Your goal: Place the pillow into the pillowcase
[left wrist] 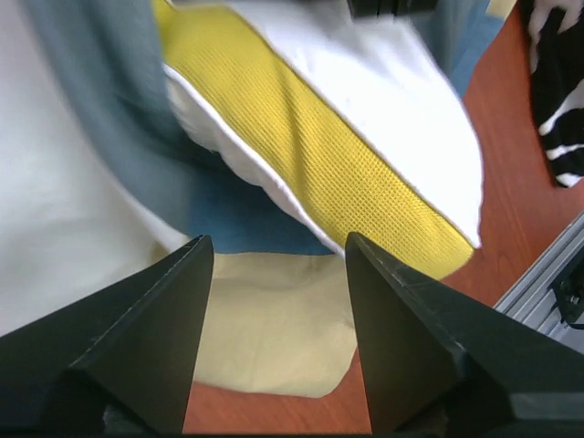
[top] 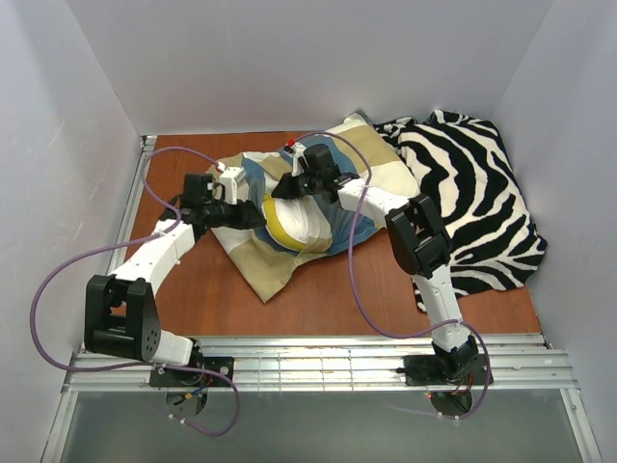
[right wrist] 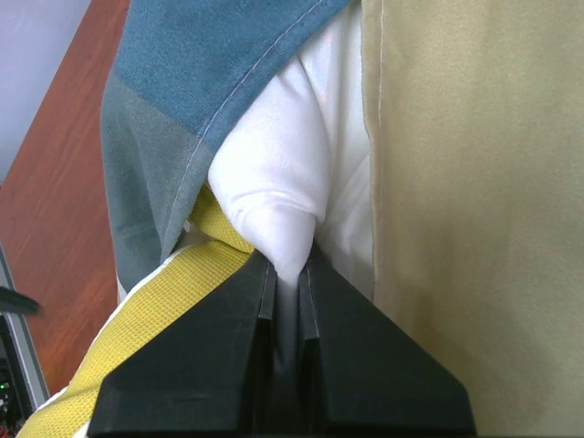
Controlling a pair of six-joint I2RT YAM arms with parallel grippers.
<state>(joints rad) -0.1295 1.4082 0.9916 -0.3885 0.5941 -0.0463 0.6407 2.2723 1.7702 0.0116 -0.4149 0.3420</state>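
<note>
In R end effector (right wrist: pixel 286 266): pillow (right wrist: pixel 274 173) corner

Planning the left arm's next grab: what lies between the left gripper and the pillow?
In the left wrist view, only pillowcase cloth, tan then blue, lies between the open left gripper and the pillow; nothing else intervenes.

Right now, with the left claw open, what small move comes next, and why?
Probably close the left claw on the pillowcase edge just ahead of it. It stands open and empty, while the right claw pinches a fold of the pillow, part of which shows outside the cover. Holding the edge should let the right arm push deeper.
</note>
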